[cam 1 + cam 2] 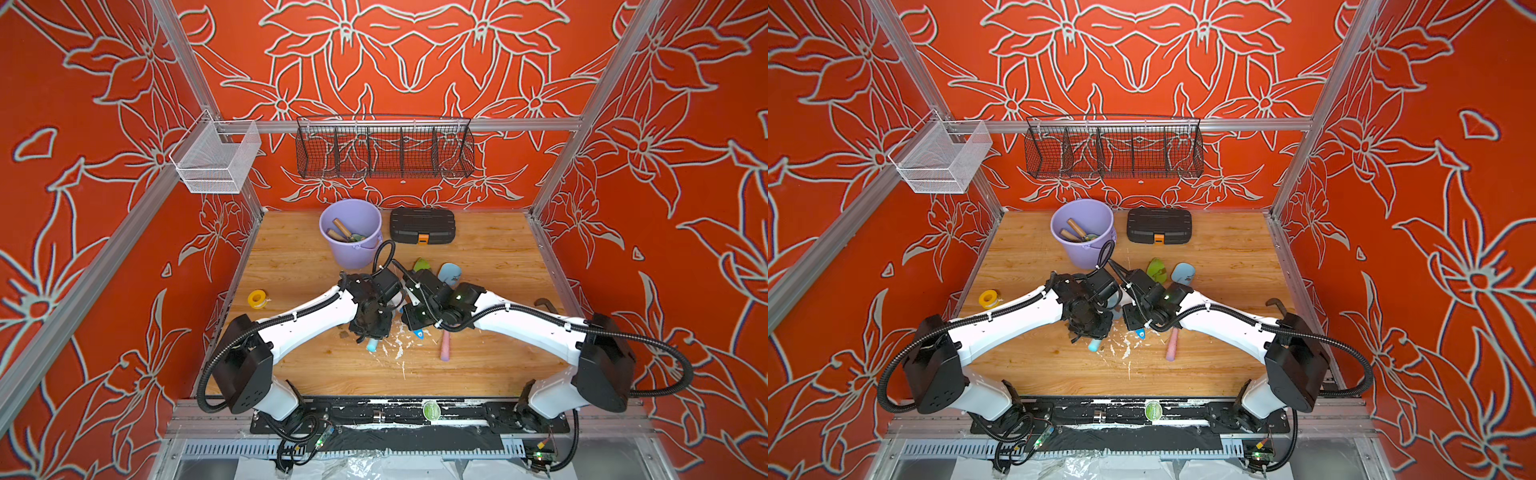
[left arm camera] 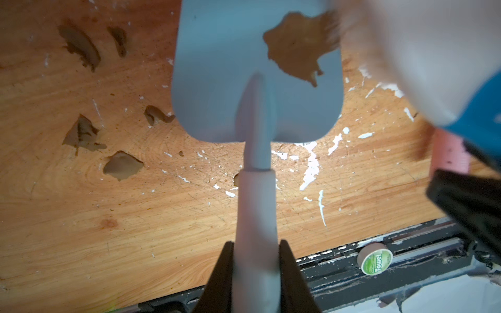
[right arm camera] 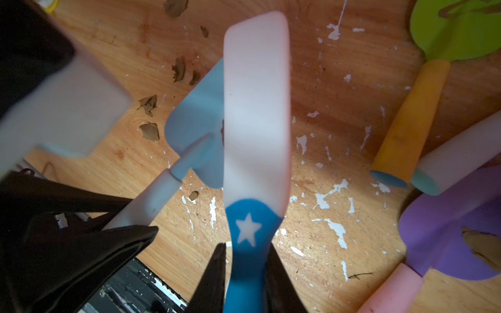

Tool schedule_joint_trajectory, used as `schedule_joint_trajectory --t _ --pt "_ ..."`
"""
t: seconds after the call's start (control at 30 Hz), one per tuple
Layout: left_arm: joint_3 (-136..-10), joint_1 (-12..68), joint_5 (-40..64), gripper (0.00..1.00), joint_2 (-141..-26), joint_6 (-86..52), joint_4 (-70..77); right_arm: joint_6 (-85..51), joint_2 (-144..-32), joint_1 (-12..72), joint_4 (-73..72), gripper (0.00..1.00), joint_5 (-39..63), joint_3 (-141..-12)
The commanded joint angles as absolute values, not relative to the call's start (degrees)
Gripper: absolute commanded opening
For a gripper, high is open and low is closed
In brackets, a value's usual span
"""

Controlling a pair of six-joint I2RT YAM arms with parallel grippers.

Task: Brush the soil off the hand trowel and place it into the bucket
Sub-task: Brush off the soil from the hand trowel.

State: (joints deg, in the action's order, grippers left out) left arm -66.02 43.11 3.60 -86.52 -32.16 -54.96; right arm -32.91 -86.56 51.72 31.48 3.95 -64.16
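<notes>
My left gripper (image 2: 256, 244) is shut on the pale handle of a light-blue hand trowel (image 2: 225, 67), which it holds just above the wooden table. A tan-brown patch of soil (image 2: 295, 46) sticks to the blade. My right gripper (image 3: 248, 246) is shut on the blue star-marked handle of a brush (image 3: 256, 108). The brush's whitish head (image 2: 406, 54) lies across the blade (image 3: 195, 119), with its bristles at the soil patch. Loose soil clumps (image 2: 123, 165) lie on the wood beside the blade. The lavender bucket (image 1: 351, 232) stands at the back, holding wooden-handled tools.
A black case (image 1: 422, 224) sits right of the bucket. A green trowel (image 3: 455, 29), a purple trowel (image 3: 444, 225) and another blue one (image 1: 450, 272) lie by the right arm. A yellow tape roll (image 1: 257, 298) lies at the left, and a round towel tablet (image 2: 376, 258) on the front rail.
</notes>
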Motion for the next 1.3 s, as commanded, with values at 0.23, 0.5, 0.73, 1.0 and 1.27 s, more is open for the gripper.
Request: schedule_joint_trajectory --t 0.23,0.5,0.73,1.0,1.27 --pt "-66.0 41.1 3.6 0.00 -84.9 -31.6 -56.4 -29.9 -83.0 51.8 27.1 0.00 16.2 -65.5" --pt "-65.9 40.9 3.3 0.00 -84.6 -31.8 -56.9 -30.5 -85.6 52.7 30.8 0.00 21.6 -66.2" --pt "-65.8 40.9 2.6 0.00 -84.0 -31.9 -57.8 -31.3 -90.0 52.1 34.6 0.00 17.8 -67.4" --pt "-65.5 40.9 2.5 0.00 -83.7 -31.5 -58.1 -30.6 -91.5 48.5 36.1 0.00 14.5 -69.2" --pt "-64.4 40.7 2.3 0.00 -83.5 -31.6 -57.9 -28.4 -92.8 45.0 36.1 0.00 13.3 -71.4"
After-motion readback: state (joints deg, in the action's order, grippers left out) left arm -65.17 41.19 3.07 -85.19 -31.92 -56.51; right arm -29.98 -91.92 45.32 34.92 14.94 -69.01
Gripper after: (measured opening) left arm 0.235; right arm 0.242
